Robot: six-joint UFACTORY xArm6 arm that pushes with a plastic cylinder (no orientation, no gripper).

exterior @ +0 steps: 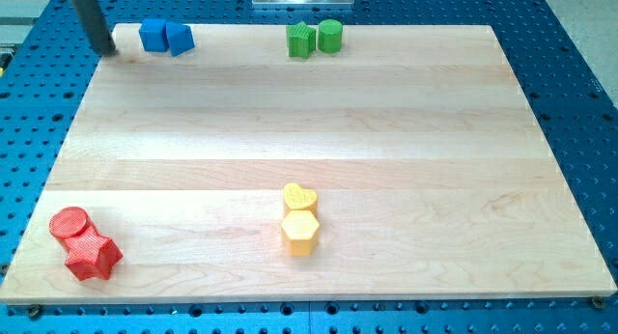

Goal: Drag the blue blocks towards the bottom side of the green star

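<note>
Two blue blocks sit touching at the board's top left: a blue cube (153,35) and a blue wedge-like block (180,39) to its right. The green star (301,40) lies at the top middle, touching a green cylinder (330,35) on its right. My tip (106,51) is at the board's top left corner, a short way left of the blue cube, not touching it. The rod rises from there out of the view's top.
A yellow heart (300,197) and yellow hexagon (300,231) touch at the bottom middle. A red cylinder (70,222) and red star (93,256) touch at the bottom left. The wooden board (309,131) lies on a blue perforated table.
</note>
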